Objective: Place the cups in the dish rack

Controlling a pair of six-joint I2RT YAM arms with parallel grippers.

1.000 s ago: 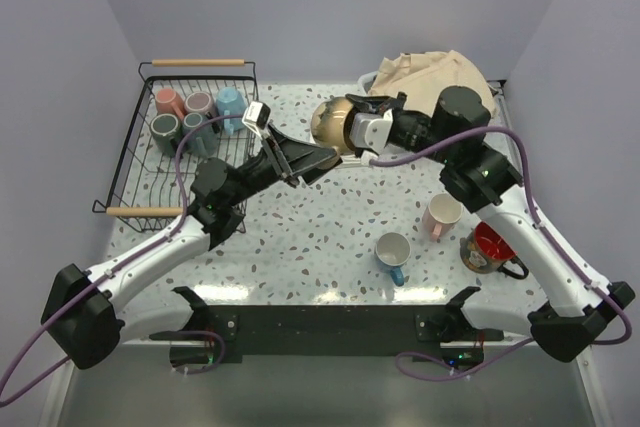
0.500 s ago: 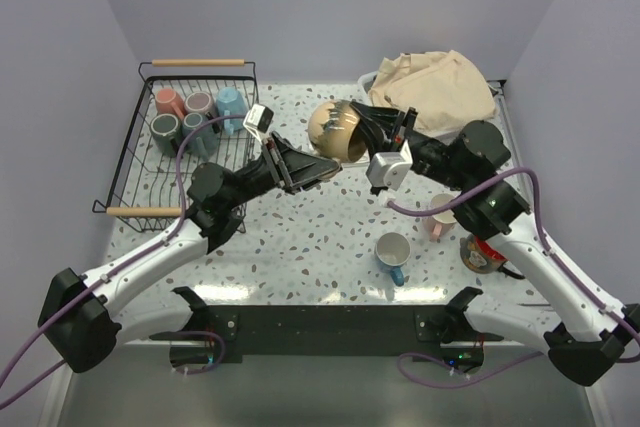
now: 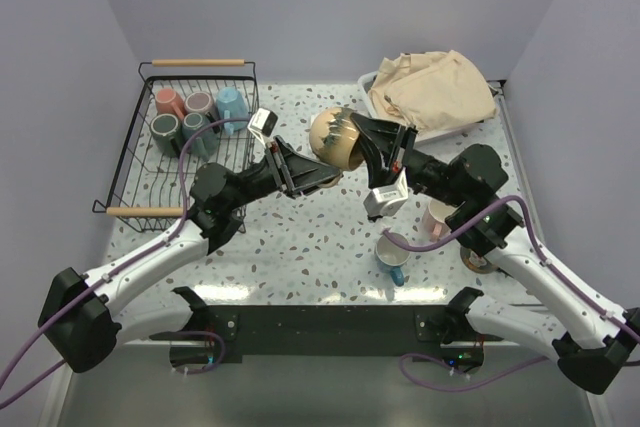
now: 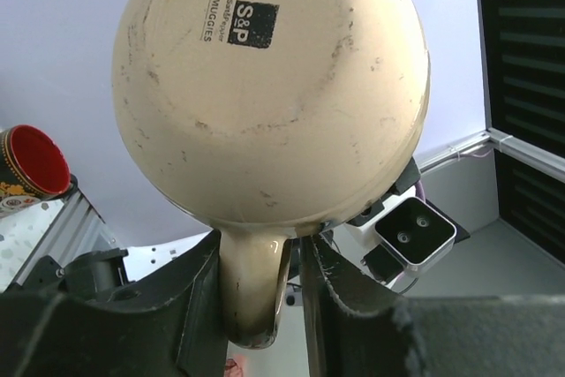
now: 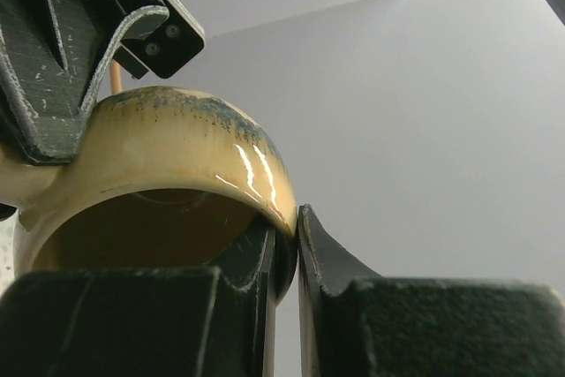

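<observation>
A tan mug (image 3: 335, 137) hangs in the air above the table's middle, held from both sides. My left gripper (image 3: 322, 172) is closed round its handle (image 4: 256, 289), and the mug's base (image 4: 265, 86) fills the left wrist view. My right gripper (image 3: 365, 137) is shut on the mug's rim (image 5: 282, 218), one finger inside and one outside. The black wire dish rack (image 3: 130, 147) stands at the far left and holds pink (image 3: 167, 102), mauve (image 3: 198, 103), light blue (image 3: 231, 104) and grey-teal (image 3: 165, 129) mugs.
A white mug with a blue handle (image 3: 392, 252), a pale pink mug (image 3: 440, 215) and a dark mug with a red inside (image 3: 485, 252) stand at the front right, the last partly behind my right arm. A white tub with beige cloth (image 3: 430, 87) sits at the back right.
My right arm has shifted the tan mug slightly towards the front and turned it. My left gripper has come up to it and closed round the handle.
</observation>
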